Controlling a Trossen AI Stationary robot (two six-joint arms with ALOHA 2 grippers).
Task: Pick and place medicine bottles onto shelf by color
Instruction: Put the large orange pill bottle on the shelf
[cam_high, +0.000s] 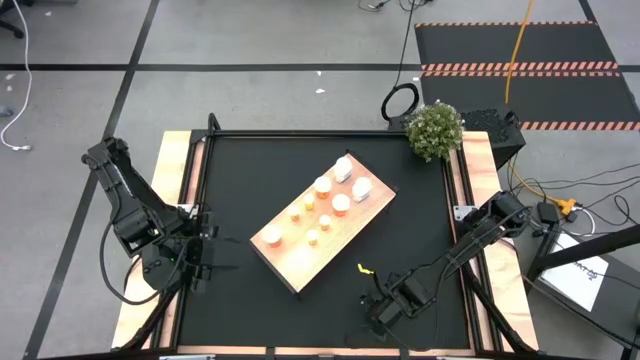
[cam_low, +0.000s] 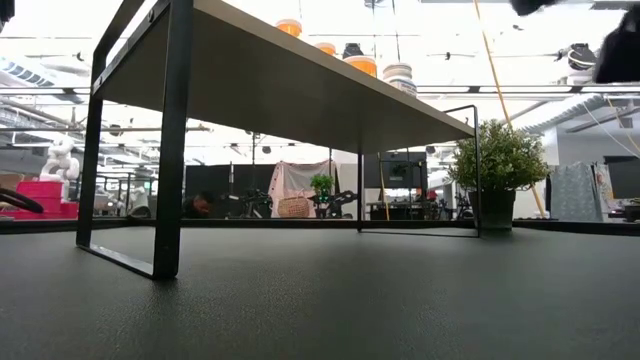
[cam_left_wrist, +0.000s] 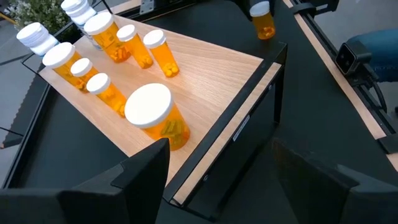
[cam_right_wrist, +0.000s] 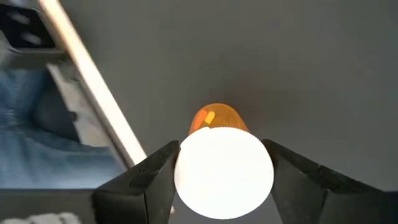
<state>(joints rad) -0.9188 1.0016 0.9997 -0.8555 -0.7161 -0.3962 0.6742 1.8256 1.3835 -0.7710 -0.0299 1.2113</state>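
The shelf (cam_high: 300, 265) stands slantwise in the middle of the black mat on thin dark legs (cam_low: 165, 150). On its pale top (cam_left_wrist: 211, 74) stand several orange bottles with white caps (cam_left_wrist: 149, 118) and, at the far end, white bottles (cam_high: 352, 175). Near the table's near right, my right gripper (cam_high: 383, 308) is shut on one more orange bottle (cam_right_wrist: 214, 118). That bottle also shows in the left wrist view (cam_left_wrist: 262, 20). My left gripper (cam_left_wrist: 224, 186) waits open at the table's left, off the shelf's near left corner, with nothing between its fingers. My right gripper pinches the orange bottle's white cap (cam_right_wrist: 186, 174) between its two fingers (cam_right_wrist: 155, 177), one on each side of the round rim. The fingers come steeply from above. The bottle sits upright below them; whether its bottom is on the mat I cannot tell.
A small yellow object (cam_high: 362, 268) is attached to my right gripper. A potted plant (cam_high: 435, 130) stands at the far right corner. Pale wooden strips (cam_high: 480, 190) run along the mat's sides. Bare mat lies along the near edge.
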